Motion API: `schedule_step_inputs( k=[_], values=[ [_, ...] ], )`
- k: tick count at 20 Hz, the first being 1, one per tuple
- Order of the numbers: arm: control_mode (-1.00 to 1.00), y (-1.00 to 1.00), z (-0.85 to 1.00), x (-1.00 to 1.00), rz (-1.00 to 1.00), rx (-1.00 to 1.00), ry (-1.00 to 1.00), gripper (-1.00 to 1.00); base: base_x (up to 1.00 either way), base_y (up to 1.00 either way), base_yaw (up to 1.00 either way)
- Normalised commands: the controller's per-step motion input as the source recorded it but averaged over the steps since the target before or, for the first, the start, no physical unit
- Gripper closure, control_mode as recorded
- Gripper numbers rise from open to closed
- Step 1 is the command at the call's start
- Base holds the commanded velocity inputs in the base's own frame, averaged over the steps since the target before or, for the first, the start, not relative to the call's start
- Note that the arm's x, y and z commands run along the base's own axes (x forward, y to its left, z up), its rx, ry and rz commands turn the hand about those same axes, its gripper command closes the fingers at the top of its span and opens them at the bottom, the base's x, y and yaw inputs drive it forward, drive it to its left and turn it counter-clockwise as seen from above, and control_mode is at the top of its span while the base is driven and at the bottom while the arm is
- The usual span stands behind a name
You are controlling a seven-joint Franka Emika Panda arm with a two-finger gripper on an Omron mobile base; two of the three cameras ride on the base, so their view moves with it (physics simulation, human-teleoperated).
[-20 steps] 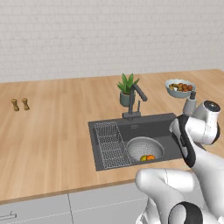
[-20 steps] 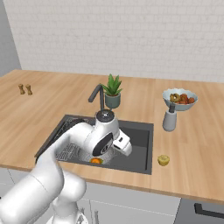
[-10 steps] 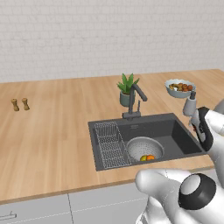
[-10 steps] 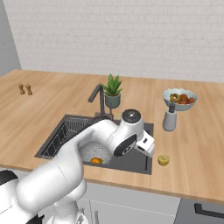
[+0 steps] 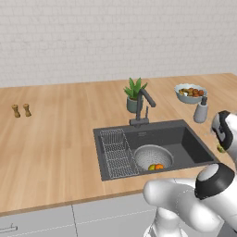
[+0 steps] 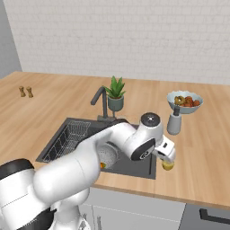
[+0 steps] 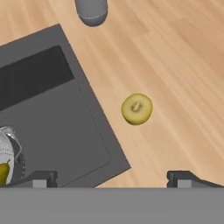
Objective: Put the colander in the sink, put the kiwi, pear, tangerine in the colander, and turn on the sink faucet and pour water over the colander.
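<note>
Sitting alone on the light wooden surface, the small roundish tan-olive kiwi lies just beside the right rim of the dark grey rectangular recessed sink, apart from the edge, untouched. In the right base view the kiwi peeks out right under the hand.

What changed: a second ago the arm was low over the basin at the colander; now it has swung out to the right of the sink and hangs above the kiwi. The pincer is spread wide and empty, its dark fingertips framing the fruit from above, not in contact yet; the kiwi sits a bit toward one tip, not dead centre.

The silver perforated metal colander is already down in the sink next to the wire rack, with the bright orange tangerine and the yellow-green pear inside. So, judging by this, the kiwi is the last fruit; next step looks like a descent and grasp on it.

The dark grey angular sink faucet stands behind the basin, no water visible, so that step is not yet done.

Nearby: grey soap dispenser bottle, pale blue-grey bowl heaped with fruit, potted green plant. The round fruit could roll if nudged.
</note>
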Motion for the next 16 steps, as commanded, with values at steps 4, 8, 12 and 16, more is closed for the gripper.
schedule_step_inputs(
  k=[4,8,12,16],
  values=[
    [-1.00,-0.28,-0.30,0.11,0.00,-0.11,0.00,-1.00,0.00,0.00,0.00],
    [-1.00,-0.18,-0.32,0.03,0.00,-0.10,0.00,-1.00,0.00,0.00,0.00],
    [-1.00,-0.09,-0.32,0.01,0.00,-0.07,0.00,-1.00,0.00,0.00,0.00],
    [-1.00,-0.08,-0.31,0.05,0.00,-0.03,0.00,-1.00,0.00,0.00,0.00]
  ],
)
